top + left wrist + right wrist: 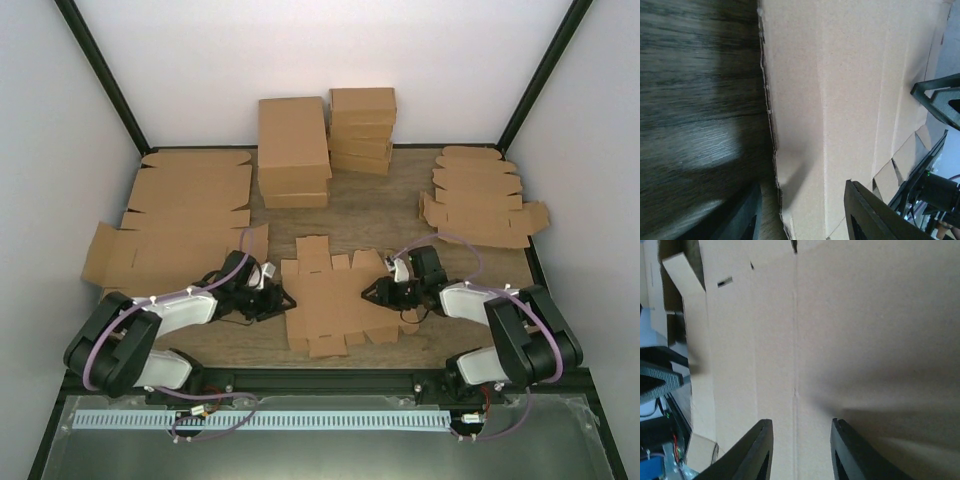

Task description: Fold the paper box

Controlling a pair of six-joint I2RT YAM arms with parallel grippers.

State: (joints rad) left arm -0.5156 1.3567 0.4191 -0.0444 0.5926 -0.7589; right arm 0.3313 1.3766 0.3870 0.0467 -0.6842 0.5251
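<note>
The paper box [330,300] lies opened out as a flat blank on the table [390,205], flaps spread. That looks like why the two claws come at it from opposite sides: one at each edge to lift the panels along their creases.

The left claw [280,298] sits low at the blank's outer edge. In its own camera the ragged cardboard edge runs between its fingers [867,215], one over bare wood and the other over the card. The box stretches away ahead of this claw and toward the other arm. Its jaws are roughly half open, and I see nothing pinched between them.

The right claw [370,290] reaches further in, over the opposite edge. Both of its fingers [757,450] hang above the cardboard with a long crease [795,365] running up between them. So the box lies directly beneath and in front of this claw. Its jaws are also part open, with clear card in the gap and no grip on anything. I judge folding has hardly begun.
</note>
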